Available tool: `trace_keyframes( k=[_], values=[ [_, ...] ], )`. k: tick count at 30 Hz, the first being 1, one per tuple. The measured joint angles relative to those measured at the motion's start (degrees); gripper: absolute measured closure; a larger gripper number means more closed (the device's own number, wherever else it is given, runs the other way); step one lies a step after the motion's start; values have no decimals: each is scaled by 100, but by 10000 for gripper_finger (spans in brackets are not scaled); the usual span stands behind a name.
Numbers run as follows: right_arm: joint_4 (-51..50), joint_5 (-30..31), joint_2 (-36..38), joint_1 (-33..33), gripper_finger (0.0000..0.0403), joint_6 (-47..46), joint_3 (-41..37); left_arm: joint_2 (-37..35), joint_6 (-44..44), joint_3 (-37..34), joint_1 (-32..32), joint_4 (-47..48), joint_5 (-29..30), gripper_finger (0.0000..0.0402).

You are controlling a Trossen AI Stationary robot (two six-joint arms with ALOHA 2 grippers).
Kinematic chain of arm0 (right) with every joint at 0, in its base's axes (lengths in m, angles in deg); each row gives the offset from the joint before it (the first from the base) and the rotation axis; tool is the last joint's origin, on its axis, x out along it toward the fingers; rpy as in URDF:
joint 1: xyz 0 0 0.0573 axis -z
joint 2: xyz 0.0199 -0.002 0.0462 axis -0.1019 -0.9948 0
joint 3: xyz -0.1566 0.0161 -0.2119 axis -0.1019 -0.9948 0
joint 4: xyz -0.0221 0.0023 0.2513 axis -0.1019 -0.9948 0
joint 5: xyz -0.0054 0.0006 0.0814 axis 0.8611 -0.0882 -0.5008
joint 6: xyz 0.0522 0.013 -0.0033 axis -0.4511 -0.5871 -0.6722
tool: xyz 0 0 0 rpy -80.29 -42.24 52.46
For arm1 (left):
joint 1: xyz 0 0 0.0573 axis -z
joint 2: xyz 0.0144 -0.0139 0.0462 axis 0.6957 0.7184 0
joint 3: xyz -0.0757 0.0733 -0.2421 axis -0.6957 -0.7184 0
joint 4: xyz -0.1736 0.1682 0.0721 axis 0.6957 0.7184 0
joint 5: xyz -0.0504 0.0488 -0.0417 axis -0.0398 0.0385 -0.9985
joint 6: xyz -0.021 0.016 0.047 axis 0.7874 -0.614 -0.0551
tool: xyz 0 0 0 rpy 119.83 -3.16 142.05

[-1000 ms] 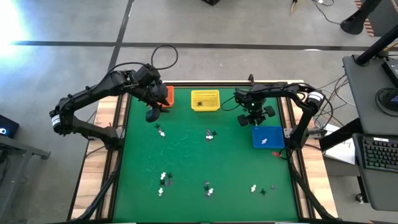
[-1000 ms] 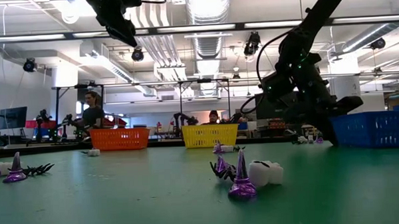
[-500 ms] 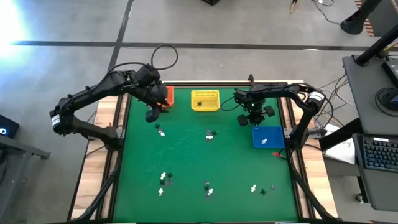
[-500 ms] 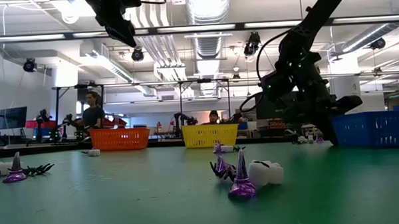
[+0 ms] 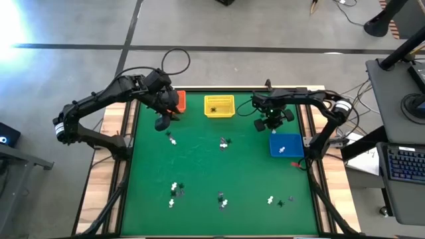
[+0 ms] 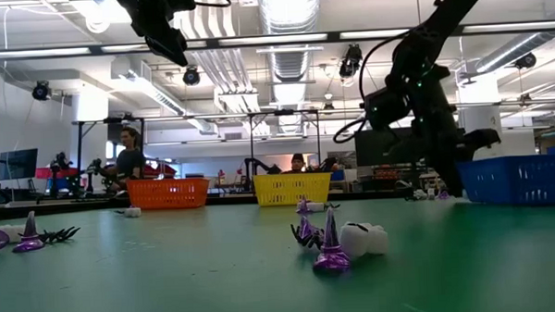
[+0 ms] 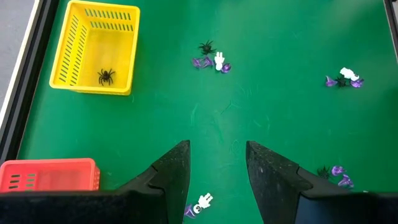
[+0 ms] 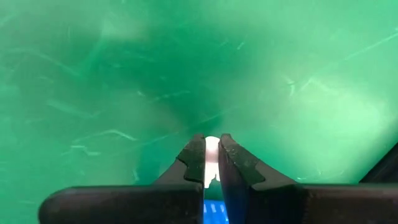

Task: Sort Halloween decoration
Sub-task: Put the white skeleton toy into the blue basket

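Note:
The Halloween decoration lies in small clusters of white, black and purple trinkets on the green mat [image 5: 199, 166]: one near the left arm [image 5: 171, 139], one at the middle [image 5: 224, 143], others toward the front [image 5: 174, 191] [image 5: 222, 200] [image 5: 272, 200]. My right gripper [image 5: 272, 123] hangs just above the mat beside the blue basket [image 5: 286, 137]. In the right wrist view the right gripper [image 8: 211, 142] is shut on a small white trinket [image 8: 212, 155]. My left gripper [image 5: 163, 123] hovers open, high by the orange basket [image 5: 178, 101], with nothing between its fingers [image 7: 171, 171].
The yellow basket [image 5: 219, 106] at the back middle holds a black spider [image 7: 106, 76]. A white trinket [image 5: 281, 151] lies in the blue basket. Wooden table edges frame the mat. In the low view, people and benches show in the room behind.
The right gripper has closed on the white trinket and risen slightly off the mat, drifting toward the back. The left arm has not moved.

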Motion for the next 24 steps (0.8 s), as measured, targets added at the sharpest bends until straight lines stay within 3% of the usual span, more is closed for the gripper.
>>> trace_keyframes(
  k=[9, 20, 24],
  values=[
    [-38, 31, 460, 0, 388, -45, 7, -1, 45, 0, 2, 0, 0, 264],
    [-133, 145, 1607, 0, 389, -420, 120, -1, 45, 0, 1, 0, 0, 264],
    [-664, 99, 2068, -97, 389, -717, 122, 0, 69, 0, 2, 5, 0, 264]
  ],
)
